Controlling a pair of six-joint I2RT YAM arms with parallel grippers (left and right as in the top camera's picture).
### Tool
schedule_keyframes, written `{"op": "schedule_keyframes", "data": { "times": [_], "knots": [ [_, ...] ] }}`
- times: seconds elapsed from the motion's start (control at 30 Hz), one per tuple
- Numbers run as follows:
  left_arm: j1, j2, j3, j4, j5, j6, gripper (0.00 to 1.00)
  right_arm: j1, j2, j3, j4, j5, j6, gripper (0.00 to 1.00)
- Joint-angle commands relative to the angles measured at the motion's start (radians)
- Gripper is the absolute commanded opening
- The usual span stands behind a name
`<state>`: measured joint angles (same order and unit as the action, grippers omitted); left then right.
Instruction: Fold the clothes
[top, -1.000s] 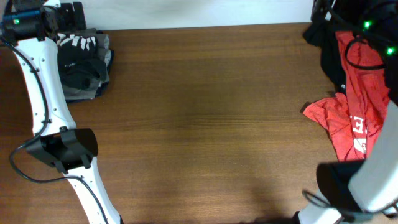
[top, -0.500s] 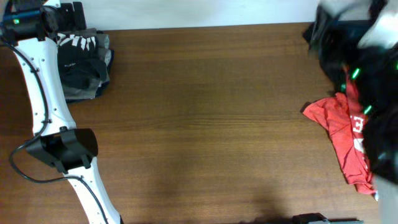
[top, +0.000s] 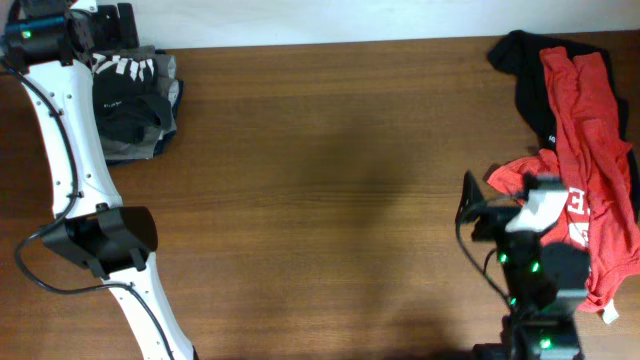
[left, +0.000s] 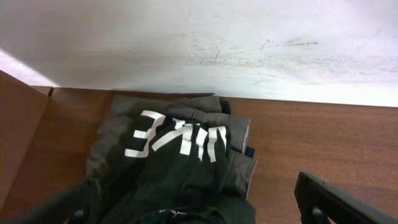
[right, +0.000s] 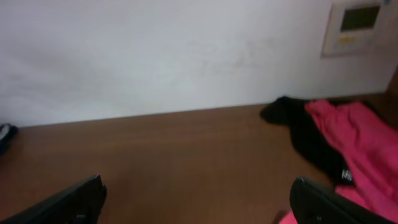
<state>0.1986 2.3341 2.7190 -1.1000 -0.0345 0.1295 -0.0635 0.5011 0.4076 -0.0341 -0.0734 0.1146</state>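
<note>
A folded pile of dark clothes (top: 135, 105) with white lettering lies at the far-left corner of the desk (top: 330, 200). A red T-shirt (top: 585, 140) sprawls unfolded over a black garment (top: 522, 70) at the desk's far-right corner and trails down its right edge. The left gripper (left: 193, 193) hovers above the desk's far-left corner, over the dark pile, its fingers (left: 339, 202) spread wide and holding nothing. The right gripper (right: 196, 196) hangs over the desk's near-right part, beside the red T-shirt, fingers likewise wide apart and empty.
</note>
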Motion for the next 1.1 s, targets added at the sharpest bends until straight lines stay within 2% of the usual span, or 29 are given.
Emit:
{"op": "schedule_keyframes", "data": {
  "times": [0.0,0.27,0.5,0.6,1.07],
  "knots": [
    [0.005,0.007,-0.001,0.002,-0.004,-0.009,0.99,-0.023,-0.121,-0.131,0.033,-0.014,0.085,0.99],
    [0.005,0.007,-0.001,0.002,-0.004,-0.009,0.99,-0.022,-0.348,-0.318,0.024,0.026,0.089,0.99],
    [0.005,0.007,-0.001,0.002,-0.004,-0.009,0.99,-0.022,-0.424,-0.403,0.018,0.026,0.089,0.99],
    [0.005,0.007,-0.001,0.002,-0.004,-0.009,0.99,-0.022,-0.454,-0.402,-0.041,0.026,0.089,0.99],
    [0.005,0.007,-0.001,0.002,-0.004,-0.009,0.99,-0.022,-0.497,-0.402,-0.04,0.029,0.089,0.99]
  ]
}}
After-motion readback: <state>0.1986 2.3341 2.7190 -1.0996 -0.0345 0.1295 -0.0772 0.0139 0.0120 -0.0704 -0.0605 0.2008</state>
